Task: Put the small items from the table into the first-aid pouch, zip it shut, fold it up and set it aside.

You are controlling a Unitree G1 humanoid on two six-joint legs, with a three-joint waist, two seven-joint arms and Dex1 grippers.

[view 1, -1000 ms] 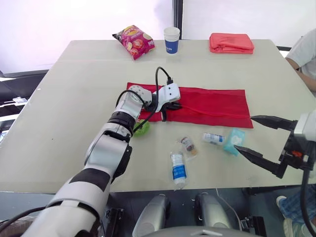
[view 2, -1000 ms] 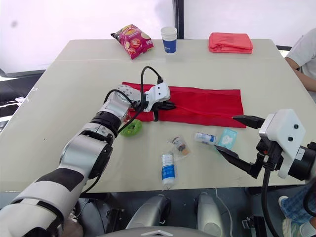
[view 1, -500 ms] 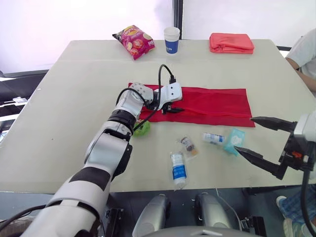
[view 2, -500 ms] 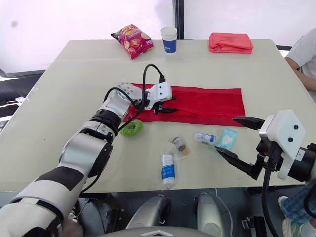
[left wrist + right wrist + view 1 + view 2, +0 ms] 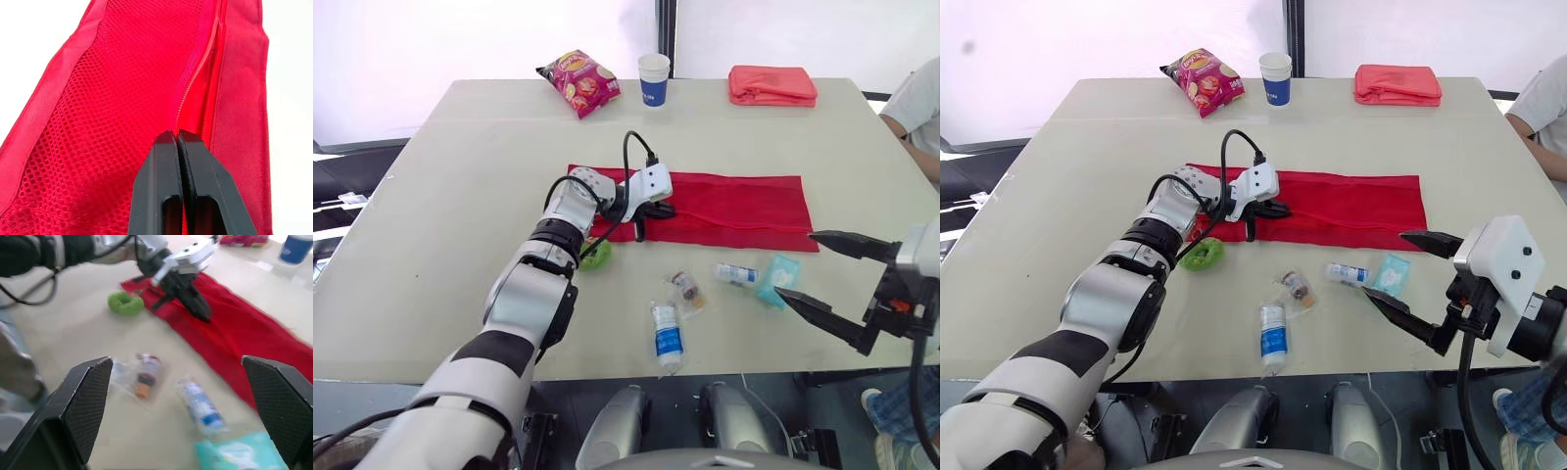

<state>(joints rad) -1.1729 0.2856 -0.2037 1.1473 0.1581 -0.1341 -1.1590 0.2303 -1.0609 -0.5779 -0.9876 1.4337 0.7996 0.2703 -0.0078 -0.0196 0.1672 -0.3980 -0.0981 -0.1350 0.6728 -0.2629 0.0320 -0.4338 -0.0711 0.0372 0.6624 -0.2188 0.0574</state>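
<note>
We see the left hand (image 5: pixel 177 134) on the pouch (image 5: pixel 734 208), at its left end, fingers pinched tight together on the zip line. The pouch lies flat and unfolded on the surface (image 5: pixel 460 186). The right hand (image 5: pixel 796 262) hovers just off the pouch's near right corner, fingers spread wide, holding nothing. Along the pouch's near side lie a teal packet (image 5: pixel 776 280), a tube (image 5: pixel 736 274), a sachet (image 5: pixel 686 290) and a bottle (image 5: pixel 667 338), with a green ring (image 5: pixel 596 255) touching its left corner.

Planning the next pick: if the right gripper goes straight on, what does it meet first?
Probably the teal packet, just ahead of the open right gripper, though depth is unclear.
</note>
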